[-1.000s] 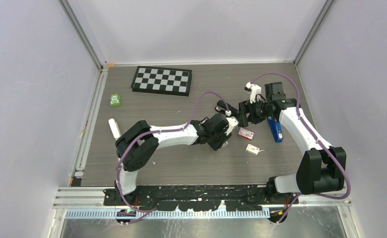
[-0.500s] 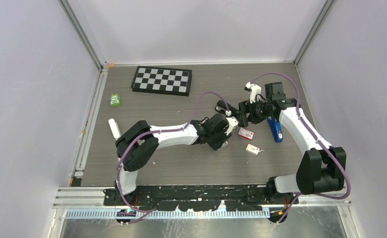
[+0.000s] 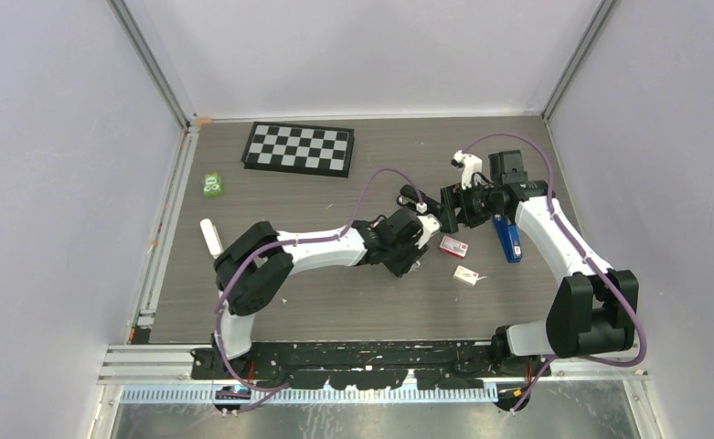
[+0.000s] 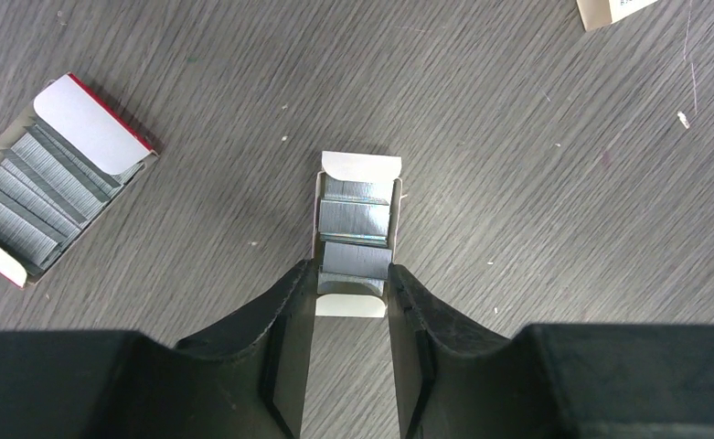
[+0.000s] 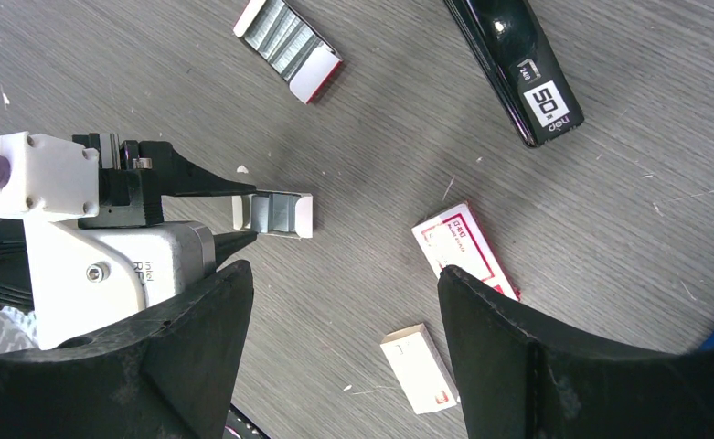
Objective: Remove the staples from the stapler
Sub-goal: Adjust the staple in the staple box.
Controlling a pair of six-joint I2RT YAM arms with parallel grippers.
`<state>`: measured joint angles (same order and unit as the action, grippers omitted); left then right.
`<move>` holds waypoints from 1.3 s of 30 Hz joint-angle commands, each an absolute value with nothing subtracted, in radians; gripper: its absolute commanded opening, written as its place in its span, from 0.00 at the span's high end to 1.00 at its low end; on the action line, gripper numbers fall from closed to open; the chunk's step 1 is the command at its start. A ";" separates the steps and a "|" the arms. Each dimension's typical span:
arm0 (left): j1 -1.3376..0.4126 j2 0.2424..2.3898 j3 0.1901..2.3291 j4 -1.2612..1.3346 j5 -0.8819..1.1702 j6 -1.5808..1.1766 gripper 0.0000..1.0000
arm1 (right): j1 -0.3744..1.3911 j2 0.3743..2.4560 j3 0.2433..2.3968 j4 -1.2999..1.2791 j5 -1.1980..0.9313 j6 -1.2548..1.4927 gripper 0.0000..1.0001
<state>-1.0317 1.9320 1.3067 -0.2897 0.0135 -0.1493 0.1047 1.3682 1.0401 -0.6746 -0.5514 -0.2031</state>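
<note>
Top external, then each wrist: left gripper [image 4: 353, 279] pinched the staples [image 4: 355, 224] on the table [image 4: 536, 183].
Top external: the left arm [image 3: 321, 245] reached rightward and the right arm [image 3: 554, 233] curled in toward it, neither shifted since half a second before; one black stapler [image 3: 413, 196] and one blue stapler [image 3: 508, 240] lay there. Left wrist: narrow jaws pressed both sides of the small open staple box's near end; one open box [image 4: 51, 178] of further strips lay apart, leftward. Right wrist: the right gripper [image 5: 344, 283] gaped wide above, holding nothing; four boxes counted, two open ones, a red-and-white box [image 5: 463, 251], a whitish box [image 5: 421, 366].
</note>
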 commanded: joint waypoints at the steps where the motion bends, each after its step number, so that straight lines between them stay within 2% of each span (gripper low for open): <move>1: -1.027 1.949 1.357 -0.248 0.030 -0.153 0.63 | 0.123 1.368 1.072 -0.690 -0.640 -0.193 0.21; 23: -1.026 1.971 1.374 -0.262 0.017 -0.150 0.63 | 0.123 1.369 1.074 -0.692 -0.644 -0.193 0.21; 39: -1.039 1.971 1.386 -0.274 0.008 -0.146 0.72 | 0.123 1.371 1.074 -0.693 -0.649 -0.195 0.21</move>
<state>-1.0290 1.9560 1.3354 -0.3119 0.0185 -0.1501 0.0994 1.3754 1.0401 -0.6735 -0.5362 -0.2077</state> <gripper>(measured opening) 0.305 0.787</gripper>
